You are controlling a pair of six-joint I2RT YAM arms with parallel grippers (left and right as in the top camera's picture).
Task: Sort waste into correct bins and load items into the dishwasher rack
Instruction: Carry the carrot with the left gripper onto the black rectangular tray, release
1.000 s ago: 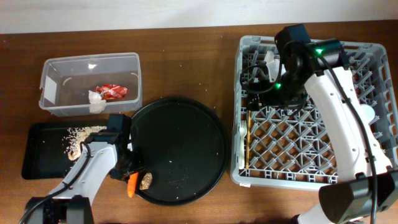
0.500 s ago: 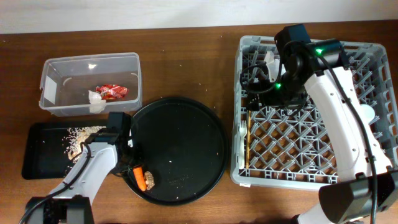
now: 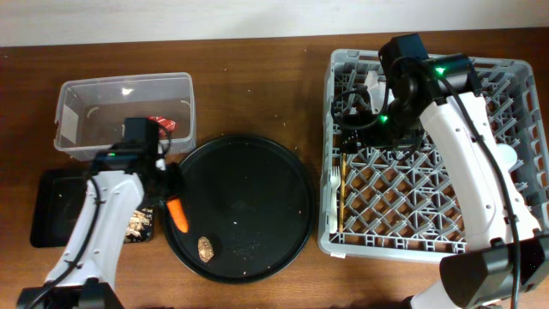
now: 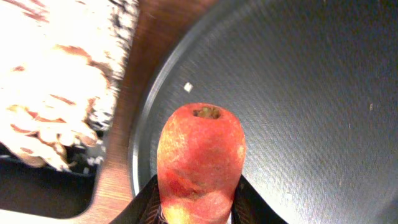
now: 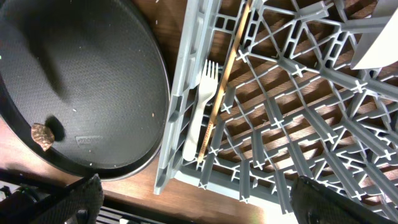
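left gripper [image 4: 198, 205] is pinching the orange carrot [image 4: 200, 149] over the round black tray's [image 3: 249, 193] left edge, so if that grip slips it'll drop short of the shallow black bin [image 3: 56, 210]; right gripper's [image 5: 199, 200] spread wide above the rack [image 3: 328, 197].

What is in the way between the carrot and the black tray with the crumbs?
Nothing that I can see. The left gripper holds the carrot over the left edge of the round tray, and the shallow black tray lies just beside it, with only bare table between.
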